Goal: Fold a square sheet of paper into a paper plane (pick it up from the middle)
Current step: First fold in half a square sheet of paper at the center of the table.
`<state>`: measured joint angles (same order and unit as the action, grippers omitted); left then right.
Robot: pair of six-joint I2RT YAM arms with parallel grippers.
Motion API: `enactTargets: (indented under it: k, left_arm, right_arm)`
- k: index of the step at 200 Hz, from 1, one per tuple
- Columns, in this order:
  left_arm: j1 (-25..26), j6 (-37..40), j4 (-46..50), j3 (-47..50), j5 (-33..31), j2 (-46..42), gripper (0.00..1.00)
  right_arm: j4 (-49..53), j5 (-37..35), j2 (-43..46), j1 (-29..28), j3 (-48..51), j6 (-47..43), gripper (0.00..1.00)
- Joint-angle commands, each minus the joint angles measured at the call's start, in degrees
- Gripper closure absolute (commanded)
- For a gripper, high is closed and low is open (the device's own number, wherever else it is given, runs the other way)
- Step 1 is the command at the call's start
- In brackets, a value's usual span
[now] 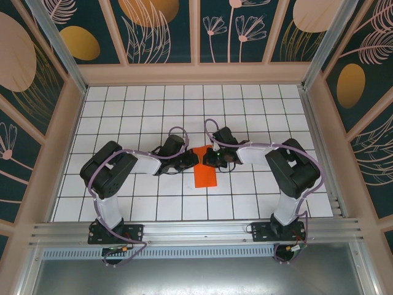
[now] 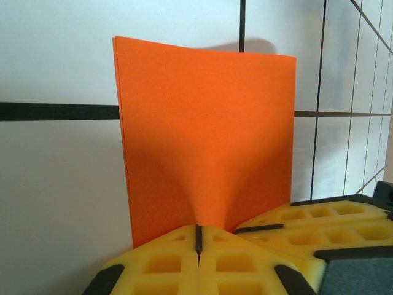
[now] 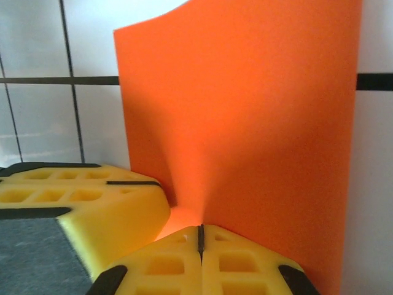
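The square sheet of paper [image 1: 204, 174] is bright orange-red and lies as a narrow rectangle on the white tiles at mid-table, apparently doubled over. Both arms reach inward and meet over its middle. My left gripper [image 1: 193, 158] is shut on the paper near its middle, and in the left wrist view its yellow fingers [image 2: 159, 264] pinch the paper [image 2: 209, 135], which puckers at the left gripper [image 2: 198, 236]. My right gripper [image 1: 210, 158] is shut on the paper right beside it. The sheet [image 3: 258, 123] rises from the right gripper [image 3: 200, 236]. The paper plane is out of view.
The white tiled floor [image 1: 141, 110] spreads out on all sides of the sheet. Patterned walls [image 1: 67, 123] enclose the table on the left, right and back. An aluminium rail [image 1: 196, 230] runs along the near edge by the arm bases.
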<state>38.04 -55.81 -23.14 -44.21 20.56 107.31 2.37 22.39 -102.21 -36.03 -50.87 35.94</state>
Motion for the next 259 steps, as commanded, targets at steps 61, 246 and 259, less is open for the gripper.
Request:
enactTargets:
  k: [61, 246, 259]
  left_arm:
    - [0.3, 0.2, 16.1, 2.8, -8.9, 7.7, 1.0]
    - [0.2, 0.7, 14.4, 4.4, -8.2, 7.1, 1.0]
    - [0.3, 0.3, 14.2, 4.7, -8.1, 7.2, 1.0]
  right_arm:
    - [4.0, -0.3, -0.4, 4.1, 3.7, -4.7, 1.0]
    - [-13.2, 7.7, 5.5, 5.6, 6.9, 0.9, 1.0]
    - [-16.0, 9.1, 4.1, 5.4, 6.9, 1.8, 1.0]
